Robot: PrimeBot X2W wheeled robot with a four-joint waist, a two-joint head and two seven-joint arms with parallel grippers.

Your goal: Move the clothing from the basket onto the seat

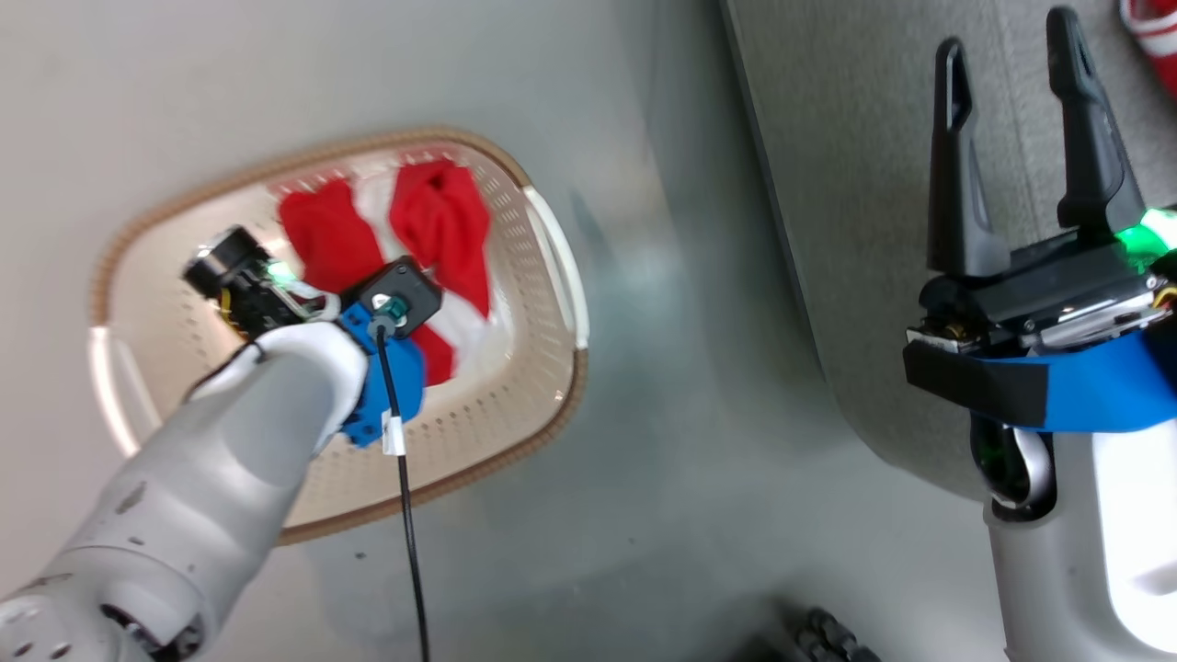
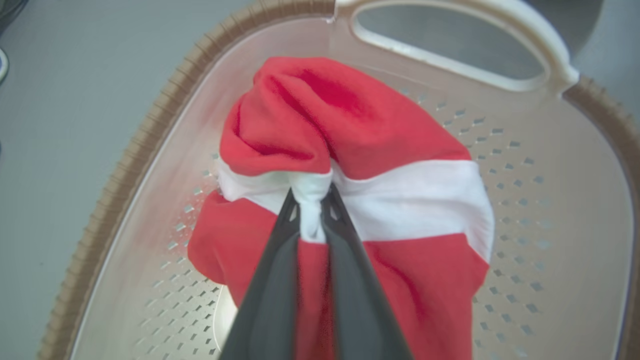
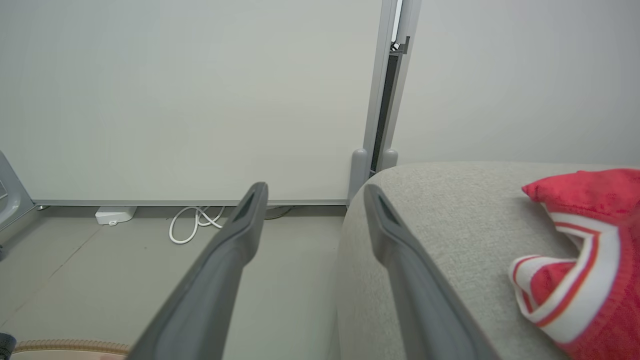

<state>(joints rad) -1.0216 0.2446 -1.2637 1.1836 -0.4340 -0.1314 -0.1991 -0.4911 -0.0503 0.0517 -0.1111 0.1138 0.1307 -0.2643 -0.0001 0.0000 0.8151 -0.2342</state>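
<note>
Left hand (image 2: 311, 200) is clamped on the white stripe of the clothing (image 2: 350, 115), heaped in the basket (image 2: 575, 210). Soft, light, limp: it should drape and stretch, so that gathered fold looks a sound hold. Right hand (image 1: 1007, 55), fingers apart, hangs at three o'clock by the seat (image 1: 855, 184).

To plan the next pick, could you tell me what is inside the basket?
A red-and-white garment, pinched by the left tool. Whatever lies beneath it is covered.

Left pincer (image 2: 311, 205) pinches the clothing's (image 2: 350, 145) white stripe inside the basket (image 2: 550, 210).
</note>
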